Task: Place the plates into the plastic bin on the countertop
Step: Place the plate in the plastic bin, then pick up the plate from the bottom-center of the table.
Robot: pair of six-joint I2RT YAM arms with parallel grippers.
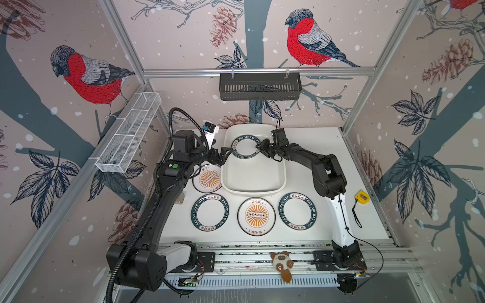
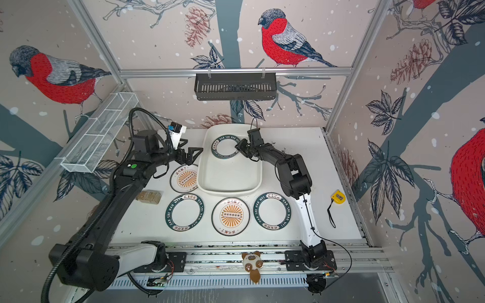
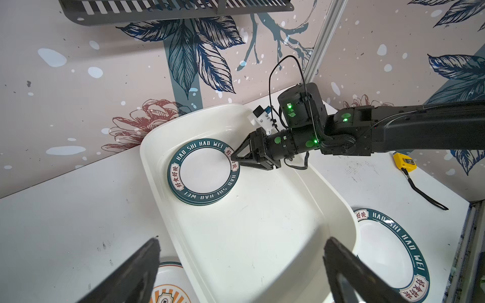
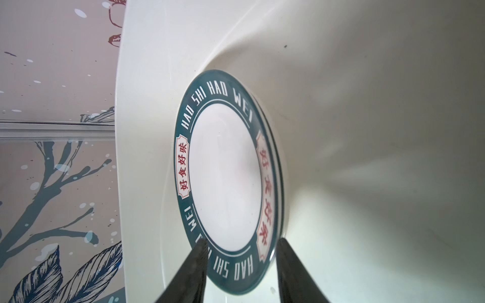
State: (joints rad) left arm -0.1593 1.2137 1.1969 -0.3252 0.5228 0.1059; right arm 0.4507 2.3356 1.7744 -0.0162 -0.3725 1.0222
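Note:
The white plastic bin (image 1: 253, 192) (image 2: 228, 191) stands at the back of the countertop (image 1: 367, 223). A short stack of green-rimmed plates (image 1: 246, 147) (image 2: 226, 147) (image 3: 203, 171) (image 4: 225, 178) lies flat in its far end. My right gripper (image 1: 258, 148) (image 3: 234, 157) (image 4: 240, 242) is open, its fingers straddling the top plate's near rim without pinching it. My left gripper (image 1: 225, 154) (image 2: 195, 154) (image 3: 242, 238) hangs wide open and empty over the bin's left rim. Several plates lie on the countertop: sunburst ones (image 1: 208, 179) (image 1: 256, 215) and green-rimmed ones (image 1: 210, 212) (image 1: 297, 211).
A yellow tape measure (image 1: 362, 197) with a black strap lies right of the right arm. A small clear box (image 2: 148, 196) sits under the left arm. A black slotted basket (image 1: 259, 86) hangs on the back wall, a white wire-mesh basket (image 1: 131, 131) on the left wall. A plush toy (image 1: 282, 262) lies on the front rail.

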